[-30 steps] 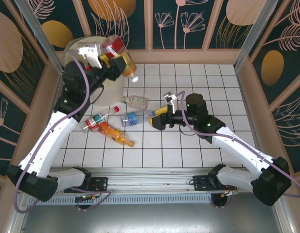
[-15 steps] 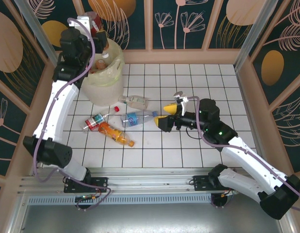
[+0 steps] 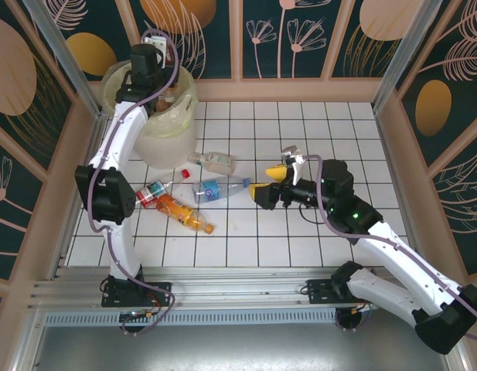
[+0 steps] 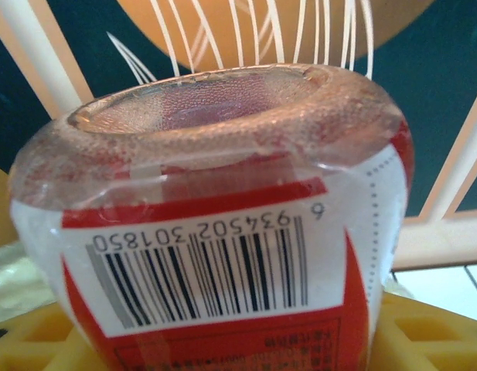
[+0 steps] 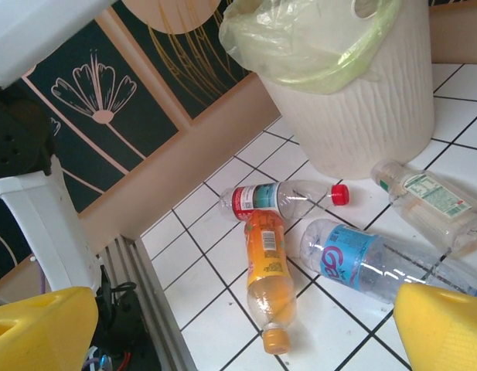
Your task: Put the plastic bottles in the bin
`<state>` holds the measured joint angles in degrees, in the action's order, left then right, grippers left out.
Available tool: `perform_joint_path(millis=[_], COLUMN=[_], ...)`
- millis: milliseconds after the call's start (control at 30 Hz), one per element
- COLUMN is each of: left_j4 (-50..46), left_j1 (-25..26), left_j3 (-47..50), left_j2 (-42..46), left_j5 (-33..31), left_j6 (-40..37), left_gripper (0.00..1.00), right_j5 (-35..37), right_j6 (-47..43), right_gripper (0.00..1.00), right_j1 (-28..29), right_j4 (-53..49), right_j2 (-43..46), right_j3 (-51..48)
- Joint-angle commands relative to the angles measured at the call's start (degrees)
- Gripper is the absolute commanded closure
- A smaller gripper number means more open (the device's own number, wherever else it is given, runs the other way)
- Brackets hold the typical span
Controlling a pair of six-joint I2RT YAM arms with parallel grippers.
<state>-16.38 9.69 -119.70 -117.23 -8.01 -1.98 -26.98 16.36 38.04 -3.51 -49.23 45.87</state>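
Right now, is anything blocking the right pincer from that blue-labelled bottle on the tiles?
Nothing visible. The right pincer stands open, high above the narrow end of the blue-labelled bottle. The orange bottle lies beside it, further from the pincer.

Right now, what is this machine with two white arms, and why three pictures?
It is a robot with two arms fixed to a white tiled table. One picture looks down from above; the other two come from a camera on each wrist. The left gripper is up at the bin, a white bucket with a yellow bag, squeezing a red-labelled bottle. The right gripper is open and holds nothing. Four bottles lie on the tiles: an orange bottle, a blue-labelled bottle, a red-capped bottle and a clear bottle near the bin.
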Motion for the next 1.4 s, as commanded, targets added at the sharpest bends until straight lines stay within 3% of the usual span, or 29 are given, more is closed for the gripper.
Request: perform_joint_path(millis=[0,200,567,733,867,1067,1167,1233,1367], left_j4=[1.4,1.4,-0.8,-4.4,-5.6,-8.9,-9.3,-8.2,-6.1], left_j1=[-0.3,-0.3,-0.7,-0.7,-0.7,-0.7,-0.7,-0.7,-0.7], left_j3=[-1.3,1.4,1.1,-2.2,-2.0,-1.5,1.8,6.5,17.9], left_j2=[-1.1,-1.8,1.6,2.7,5.0,11.0,15.5,18.7,27.3], left_j5=[-1.5,-3.7,-8.1,-9.2,-9.1,-3.6,1.7,6.6,15.9], left_j6=[-1.8,-2.7,-3.6,-2.3,-1.4,4.7,8.7,11.2,16.6], left_gripper=[0.39,0.37,0.20,0.02,0.01,0.03,0.03,0.02,0.01], right_j5=[1.1,1.5,1.5,3.1,4.0,6.3,11.4,12.6,8.0], right_j6=[-0.4,-0.5,-0.1,0.1,0.0,0.2,0.6,-0.2,-5.4], right_gripper=[0.01,0.02,0.02,0.02,0.02,0.03,0.04,0.05,0.05], right_j1=[0.4,0.4,0.4,0.4,0.4,0.5,0.4,0.4,0.4], right_j4=[-0.3,-0.6,0.9,0.7,0.6,0.7,-0.4,-0.6,-0.4], right_j2=[1.2,1.1,-0.4,-0.9,-1.2,-2.9,-4.7,-6.1,-9.1], right_j3=[-1.1,-1.3,-1.7,-2.0,-2.3,-2.4,-2.0,-1.8,-1.6])
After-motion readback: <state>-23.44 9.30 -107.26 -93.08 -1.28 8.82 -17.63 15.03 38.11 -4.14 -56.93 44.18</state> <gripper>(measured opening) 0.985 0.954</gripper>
